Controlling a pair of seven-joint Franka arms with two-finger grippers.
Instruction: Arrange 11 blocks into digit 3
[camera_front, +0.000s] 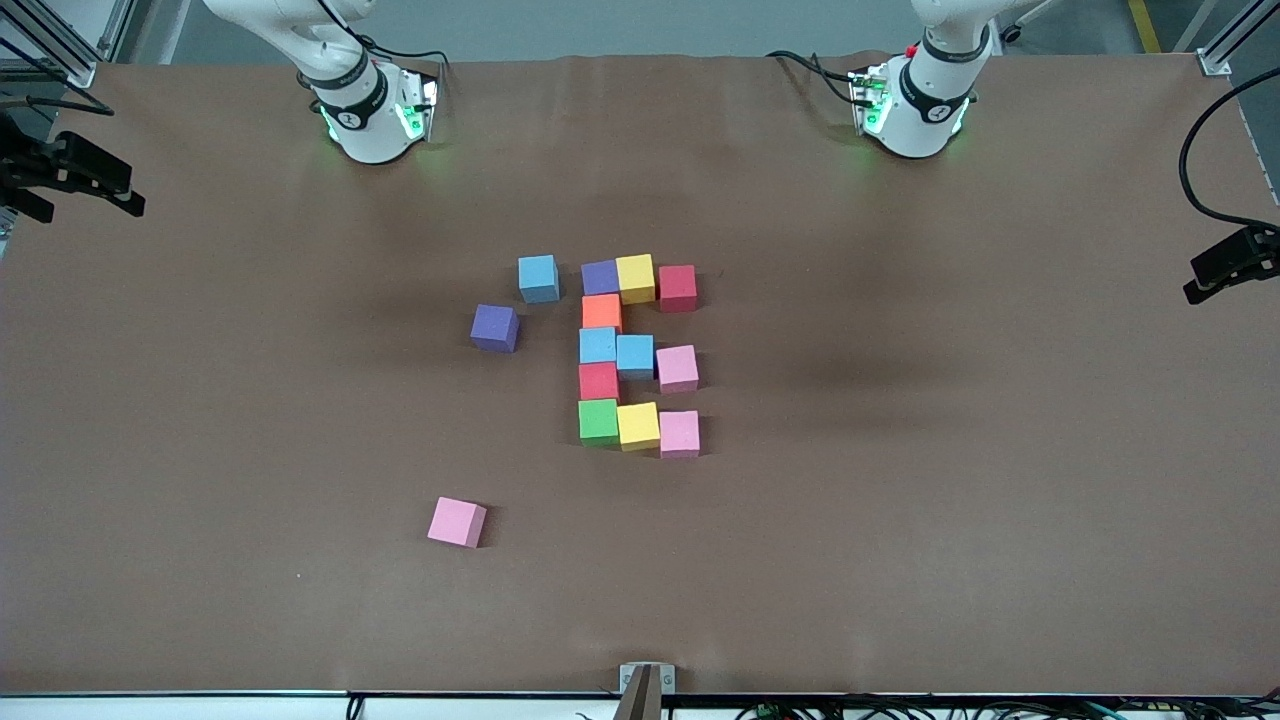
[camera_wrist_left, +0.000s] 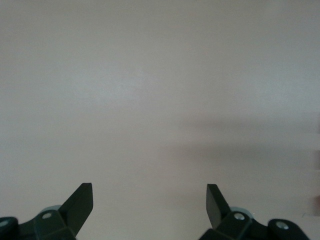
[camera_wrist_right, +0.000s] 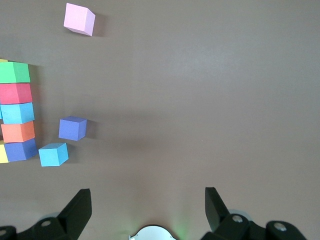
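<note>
Several blocks touch in a figure (camera_front: 635, 355) mid-table: purple (camera_front: 600, 277), yellow and red in the row farthest from the front camera, then orange, two blue with a pink, red, and green (camera_front: 598, 421), yellow, pink nearest it. Three blocks lie loose toward the right arm's end: blue (camera_front: 538, 278), purple (camera_front: 494, 327) and pink (camera_front: 457, 521). My right gripper (camera_wrist_right: 148, 200) hangs open and empty high over the table by its own base, seeing loose blue (camera_wrist_right: 53, 154), purple (camera_wrist_right: 72, 128) and pink (camera_wrist_right: 79, 19). My left gripper (camera_wrist_left: 150, 197) is open over bare table. Both hands show in the front view.
The arm bases (camera_front: 370, 120) (camera_front: 915, 115) stand at the table's edge farthest from the front camera. My black grippers (camera_front: 70, 175) (camera_front: 1235, 262) reach in at both ends. The brown table (camera_front: 950, 500) lies bare toward the left arm's end.
</note>
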